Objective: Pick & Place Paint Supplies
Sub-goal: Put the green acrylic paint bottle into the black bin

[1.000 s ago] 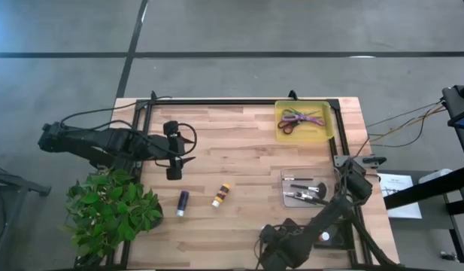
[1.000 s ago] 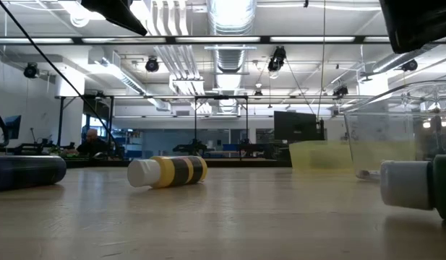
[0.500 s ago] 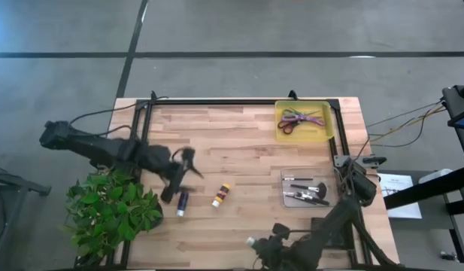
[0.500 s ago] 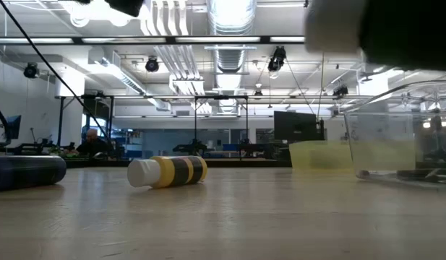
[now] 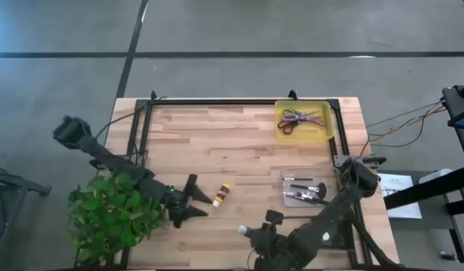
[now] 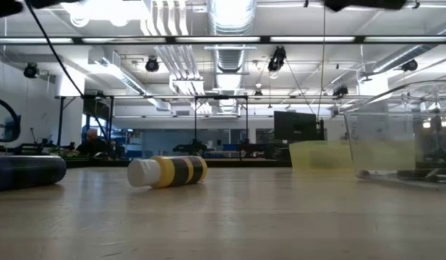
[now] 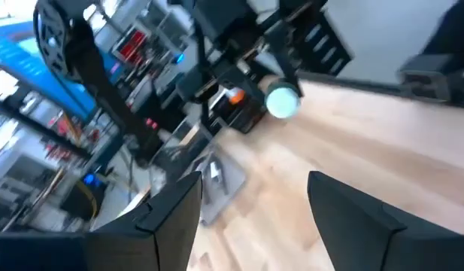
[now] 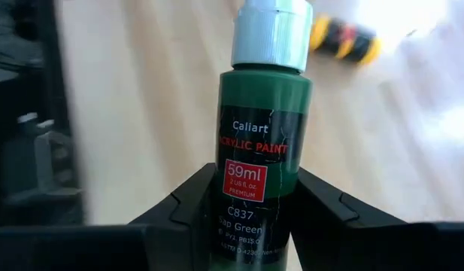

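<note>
A: Where is the right gripper (image 5: 249, 235)?
B: Low over the near edge of the table (image 5: 239, 143), fingers (image 8: 188, 205) pinching a green bottle (image 8: 263, 158) by its base. The white cap points away from the wrist, toward the left side of the table.

A: And the left gripper (image 5: 198, 203)?
B: Near the front left, beside the plant (image 5: 111, 214). Its fingers (image 7: 175, 218) are spread, with nothing between them. It hangs just left of the yellow bottle (image 5: 221, 195).

A: Is it touching that bottle?
B: Can't tell from above; they look just apart. The yellow bottle lies on its side on the wood. The low view shows it flat, white cap to the left.

A: Anything else down there?
B: A dark blue bottle (image 6: 26, 173) lies on its side at the left edge of the low view. From above it is hidden under the left arm.

A: The rest of the supplies?
B: Scissors (image 5: 300, 120) sit in the yellow tray (image 5: 327, 128) at the far right corner. Brushes (image 5: 307, 191) lie in the clear tray (image 5: 284, 175) near the right edge, in front of the yellow one.
</note>
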